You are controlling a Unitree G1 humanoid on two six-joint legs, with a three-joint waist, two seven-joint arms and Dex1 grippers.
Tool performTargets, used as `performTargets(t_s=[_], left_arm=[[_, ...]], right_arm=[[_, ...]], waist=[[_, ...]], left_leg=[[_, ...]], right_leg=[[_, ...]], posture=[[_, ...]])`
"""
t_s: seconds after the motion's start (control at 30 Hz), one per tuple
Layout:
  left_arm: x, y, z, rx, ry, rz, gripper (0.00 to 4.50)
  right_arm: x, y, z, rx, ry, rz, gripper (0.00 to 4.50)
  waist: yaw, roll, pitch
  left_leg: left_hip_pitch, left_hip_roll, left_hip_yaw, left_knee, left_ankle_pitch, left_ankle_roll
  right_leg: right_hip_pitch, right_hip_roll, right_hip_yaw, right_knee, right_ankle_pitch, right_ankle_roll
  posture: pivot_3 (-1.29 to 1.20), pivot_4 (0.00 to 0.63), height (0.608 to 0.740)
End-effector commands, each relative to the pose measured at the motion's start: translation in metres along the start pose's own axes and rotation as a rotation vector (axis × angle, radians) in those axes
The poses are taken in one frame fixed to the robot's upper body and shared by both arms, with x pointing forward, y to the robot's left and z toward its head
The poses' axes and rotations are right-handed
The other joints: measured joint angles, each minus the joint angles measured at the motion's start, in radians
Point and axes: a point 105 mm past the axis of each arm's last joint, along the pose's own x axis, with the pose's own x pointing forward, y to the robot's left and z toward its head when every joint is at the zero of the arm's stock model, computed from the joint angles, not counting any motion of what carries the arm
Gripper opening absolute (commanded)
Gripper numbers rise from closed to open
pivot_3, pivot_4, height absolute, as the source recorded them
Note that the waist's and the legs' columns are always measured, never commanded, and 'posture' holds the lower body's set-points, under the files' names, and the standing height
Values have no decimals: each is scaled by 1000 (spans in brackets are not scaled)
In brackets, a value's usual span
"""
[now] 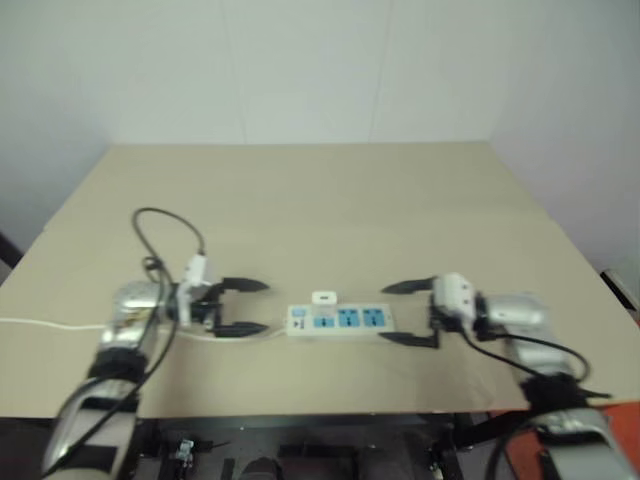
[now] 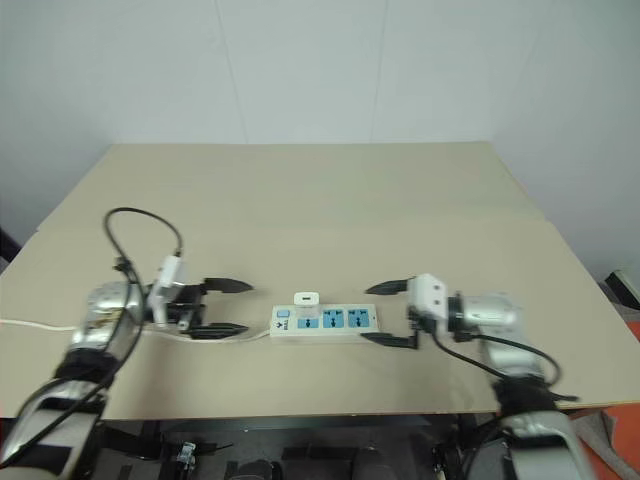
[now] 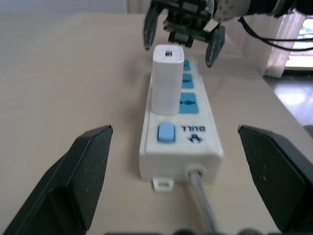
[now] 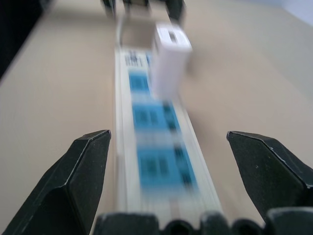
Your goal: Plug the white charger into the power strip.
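The power strip (image 1: pixel 340 319) lies flat near the table's front edge, its switch end toward my left gripper. The white charger (image 1: pixel 323 297) stands upright on it at the blue socket nearest the switch (image 3: pixel 166 132), along the strip's far edge. My left gripper (image 1: pixel 263 306) is open, just off the strip's switch end, touching nothing. My right gripper (image 1: pixel 385 314) is open at the opposite end, also holding nothing. In the left wrist view the charger (image 3: pixel 167 78) rises from the strip (image 3: pixel 195 147), with the right gripper (image 3: pixel 179 49) beyond it.
The strip's thin white cord (image 1: pixel 40 324) runs left under my left arm to the table's edge. The tan table (image 1: pixel 320 200) stretches back to a white wall. The table's front edge (image 1: pixel 300 412) lies close below the strip.
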Motion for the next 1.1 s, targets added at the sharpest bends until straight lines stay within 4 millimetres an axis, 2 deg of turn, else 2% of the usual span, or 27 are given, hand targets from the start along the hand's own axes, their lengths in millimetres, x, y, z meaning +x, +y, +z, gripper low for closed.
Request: performTargets(t_s=[0.03, 0.1, 0.2, 0.3, 0.4, 0.47, 0.67, 0.8, 1.1], left_arm=[[-26, -7, 9, 7, -3, 55, 4460], [-44, -15, 7, -29, 28, 87, 4460], [-60, -30, 5, -78, 62, 103, 4460], [-70, -41, 5, -112, 81, 112, 4460], [-75, -45, 10, -124, 87, 115, 4460], [-78, -45, 13, -125, 86, 120, 4460], [-91, -42, 18, -118, 118, 143, 4460], [-89, -33, 23, -94, 102, 151, 4460], [-68, -25, 23, -64, 78, 122, 4460]], right_arm=[[-36, -1, 12, -31, 118, -50, 4500], [-58, 5, 8, 51, 247, -57, 4500], [-75, 9, 14, 161, 339, -108, 4500], [-79, -1, 38, 203, 313, -223, 4500], [-78, -5, 57, 199, 329, -257, 4500], [-75, -2, 61, 190, 366, -243, 4500], [-74, 18, 56, 234, 413, -214, 4500], [-78, 15, 55, 179, 412, -250, 4500], [-85, 17, 45, 175, 450, -279, 4500]], waist=[[1, 1, 0], [-1, 1, 1], [-3, 0, 1], [-2, 0, 2], [3, 0, 2], [6, 0, 2], [27, -2, 3], [31, -2, 3], [26, -3, 3]], left_leg=[[1, 0, 1, 0, 0, 0], [3, 0, 1, 0, 0, 0], [3, 1, 3, -1, 0, 0], [3, 2, 4, -1, 0, 0], [3, 2, 4, -1, 0, 0], [2, 2, 4, -1, 0, 0], [-6, 2, 5, 0, -1, -2], [-7, 2, 5, 1, -1, -2], [-8, 2, 5, 1, -1, -2]], right_leg=[[1, 0, 0, 0, -1, 0], [2, 0, 0, 0, -5, 6], [2, 0, 1, 0, -7, 5], [1, 1, 1, 0, -8, 5], [1, 1, 1, 0, -8, 5], [1, 0, 1, -1, -9, 5], [-8, 0, 1, -1, -10, 5], [-9, 0, 1, 0, -10, 5], [-9, 1, 1, 1, -9, 4]], posture=[[0, 150, 740], [0, 150, 740], [0, 150, 740], [0, 150, 740], [0, 150, 740], [0, 150, 740], [0, 150, 740], [0, 150, 740], [0, 150, 740]])
